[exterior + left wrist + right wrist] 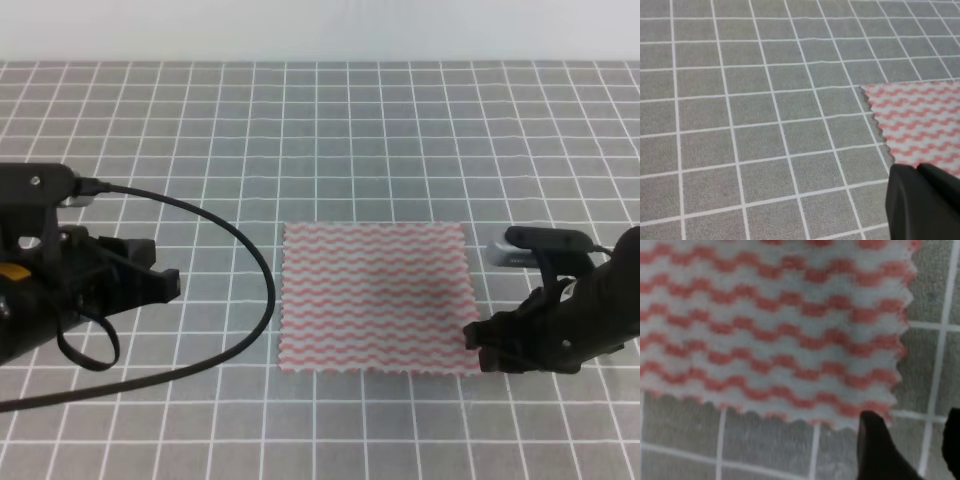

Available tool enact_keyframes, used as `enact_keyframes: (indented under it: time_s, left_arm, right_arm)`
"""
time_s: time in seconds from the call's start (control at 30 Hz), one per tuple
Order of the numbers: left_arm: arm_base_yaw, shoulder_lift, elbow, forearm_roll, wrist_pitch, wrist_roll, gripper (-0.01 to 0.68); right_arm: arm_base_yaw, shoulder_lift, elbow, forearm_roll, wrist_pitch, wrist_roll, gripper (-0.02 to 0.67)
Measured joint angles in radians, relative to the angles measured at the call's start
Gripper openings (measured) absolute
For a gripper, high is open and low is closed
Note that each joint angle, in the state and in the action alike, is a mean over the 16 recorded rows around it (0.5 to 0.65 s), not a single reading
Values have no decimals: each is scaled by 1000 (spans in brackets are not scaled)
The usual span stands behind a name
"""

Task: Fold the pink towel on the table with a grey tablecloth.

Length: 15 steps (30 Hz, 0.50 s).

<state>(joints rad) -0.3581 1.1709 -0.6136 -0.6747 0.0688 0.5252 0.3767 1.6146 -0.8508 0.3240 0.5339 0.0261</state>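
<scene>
Hovering: right gripper (482, 348), jaws apart, at flat pink towel (375, 298) corner.

Light is soft, even and fairly bright, with no glare and only faint shadows under the arms. The high view is mildly soft. The right wrist view is blurred: the pink towel (775, 330) and dark fingertips (875, 450) lack sharp edges.

left pincer (922, 202) tips inside frame edge
</scene>
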Motion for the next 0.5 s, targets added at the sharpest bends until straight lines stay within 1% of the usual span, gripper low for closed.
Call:
enact_keyframes:
  time_s: [0.1,0.17,0.5]
  left_arm:
    - [0,6,0,0,-2,0,-2]
    - [0,9,0,-1,-4,0,-2]
    - [0,11,0,-1,-9,0,-2]
  right_arm:
    - [0,28,-1,23,-25,0,250]
    - [0,41,-3,33,-38,0,264]
    - [0,80,-28,54,-57,0,268]
